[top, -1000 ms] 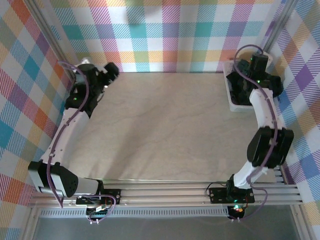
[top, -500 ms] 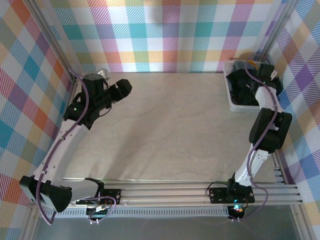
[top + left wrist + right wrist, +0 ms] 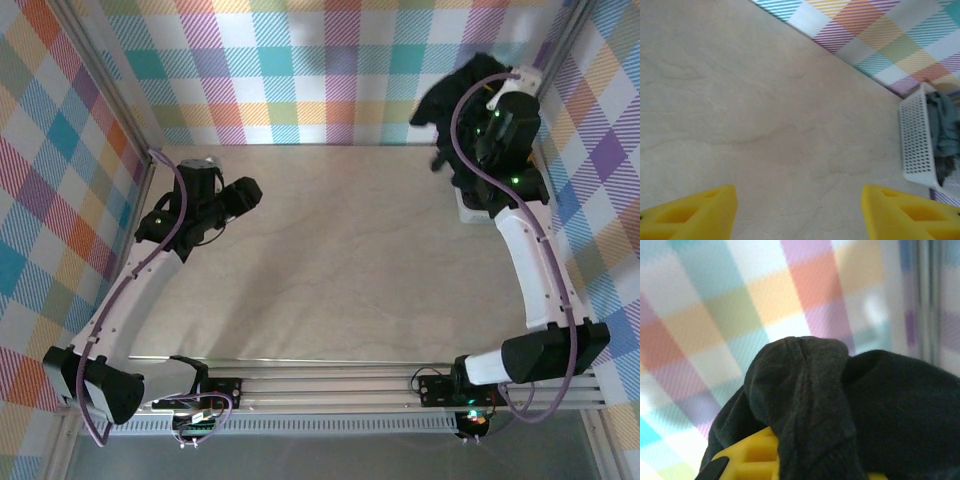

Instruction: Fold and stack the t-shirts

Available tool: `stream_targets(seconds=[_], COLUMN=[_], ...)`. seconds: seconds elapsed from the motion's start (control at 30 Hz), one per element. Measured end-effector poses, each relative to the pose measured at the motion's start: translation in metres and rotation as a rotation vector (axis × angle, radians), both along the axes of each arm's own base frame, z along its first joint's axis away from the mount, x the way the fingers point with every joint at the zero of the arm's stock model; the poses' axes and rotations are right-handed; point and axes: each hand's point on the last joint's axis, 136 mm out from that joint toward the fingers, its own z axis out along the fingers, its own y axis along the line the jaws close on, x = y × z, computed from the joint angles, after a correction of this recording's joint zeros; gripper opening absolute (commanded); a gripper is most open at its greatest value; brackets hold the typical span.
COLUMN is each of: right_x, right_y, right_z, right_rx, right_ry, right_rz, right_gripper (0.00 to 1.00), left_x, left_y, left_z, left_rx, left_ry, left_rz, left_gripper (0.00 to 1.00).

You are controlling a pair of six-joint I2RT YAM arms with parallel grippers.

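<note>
A black t-shirt (image 3: 458,88) hangs bunched in the air at the back right, above the white basket (image 3: 467,207). My right gripper (image 3: 805,465) is shut on it; the dark cloth (image 3: 840,405) drapes over the yellow fingers (image 3: 747,455) and hides most of them. Over the left part of the table my left gripper (image 3: 245,192) stands open, and its yellow fingertips (image 3: 695,210) are wide apart with bare tabletop between them. In the left wrist view a grey-blue t-shirt (image 3: 945,120) lies inside the slatted basket (image 3: 915,145).
The pale marbled table (image 3: 330,260) spreads between the two arms. Checked cloth walls (image 3: 300,70) close the back and both sides. The basket stands against the back right corner, under the raised right arm.
My right gripper has shut on the black t-shirt in the basket and lifted it high. My left arm has swung inward over the table, and its jaws have narrowed a little.
</note>
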Motion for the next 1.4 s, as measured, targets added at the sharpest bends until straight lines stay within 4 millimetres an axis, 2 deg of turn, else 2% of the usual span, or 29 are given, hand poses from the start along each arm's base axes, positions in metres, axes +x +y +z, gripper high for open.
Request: stream_targets(seconds=[0.03, 0.1, 0.2, 0.23, 0.3, 0.33, 0.4, 0.47, 0.5, 0.57, 0.63, 0.7, 0.8, 0.83, 0.9, 1.0, 1.1, 1.2, 1.33, 1.4], right_x=[-0.006, -0.019, -0.036, -0.043, -0.053, -0.064, -0.082, -0.105, -0.113, -0.121, -0.109, -0.088, -0.058, -0.051, -0.047, -0.054, -0.067, -0.075, -0.083, -0.079], right_y=[0.015, 0.053, 0.117, 0.146, 0.185, 0.218, 0.266, 0.307, 0.317, 0.316, 0.299, 0.268, 0.212, 0.196, 0.177, 0.178, 0.187, 0.195, 0.203, 0.208], right_z=[0.015, 0.029, 0.014, -0.004, -0.039, -0.071, -0.125, -0.183, -0.205, -0.236, -0.244, -0.245, -0.255, -0.262, -0.278, -0.315, -0.36, -0.403, -0.446, -0.46], right_rx=[-0.019, -0.051, -0.093, -0.115, -0.156, -0.178, -0.214, -0.24, -0.249, -0.242, -0.178, -0.102, -0.003, 0.026, 0.059, 0.088, 0.111, 0.142, 0.178, 0.196], right_ry=[-0.033, -0.067, -0.046, -0.014, 0.054, 0.114, 0.23, 0.364, 0.416, 0.509, 0.554, 0.574, 0.618, 0.647, 0.701, 0.811, 0.952, 1.081, 1.211, 1.252], right_rz=[0.027, 0.1, 0.237, 0.296, 0.377, 0.456, 0.583, 0.704, 0.743, 0.768, 0.734, 0.665, 0.524, 0.49, 0.455, 0.476, 0.5, 0.515, 0.517, 0.514], right_gripper=[0.0, 0.0, 0.0, 0.04, 0.4, 0.53, 0.63, 0.67, 0.67, 0.64, 0.61, 0.6, 0.59, 0.58, 0.59, 0.6, 0.6, 0.59, 0.56, 0.49], left_x=[0.001, 0.002, 0.002, 0.002, 0.0, -0.001, -0.004, -0.009, -0.012, -0.019, -0.025, -0.031, -0.043, -0.047, -0.055, -0.073, -0.09, -0.105, -0.122, -0.13], left_y=[0.004, 0.012, 0.024, 0.029, 0.035, 0.038, 0.044, 0.047, 0.048, 0.049, 0.048, 0.044, 0.034, 0.027, 0.016, -0.006, -0.03, -0.049, -0.06, -0.058], left_z=[-0.003, -0.006, -0.002, 0.002, 0.006, 0.008, 0.009, 0.005, 0.003, -0.004, -0.015, -0.03, -0.064, -0.078, -0.103, -0.143, -0.166, -0.181, -0.203, -0.216], left_rx=[0.015, 0.047, 0.09, 0.106, 0.124, 0.135, 0.157, 0.175, 0.179, 0.189, 0.18, 0.158, 0.099, 0.06, 0.001, -0.03, -0.028, -0.004, 0.045, 0.073], left_ry=[0.015, 0.038, 0.051, 0.047, 0.048, 0.048, 0.058, 0.082, 0.094, 0.126, 0.16, 0.207, 0.313, 0.351, 0.427, 0.567, 0.657, 0.719, 0.782, 0.809], left_rz=[0.022, 0.063, 0.117, 0.138, 0.166, 0.179, 0.197, 0.204, 0.203, 0.198, 0.189, 0.176, 0.154, 0.15, 0.146, 0.12, 0.065, 0.019, -0.014, -0.008], left_gripper=[0.76, 0.78, 0.79, 0.81, 0.84, 0.84, 0.85, 0.85, 0.85, 0.85, 0.83, 0.82, 0.79, 0.77, 0.76, 0.75, 0.73, 0.66, 0.54, 0.49])
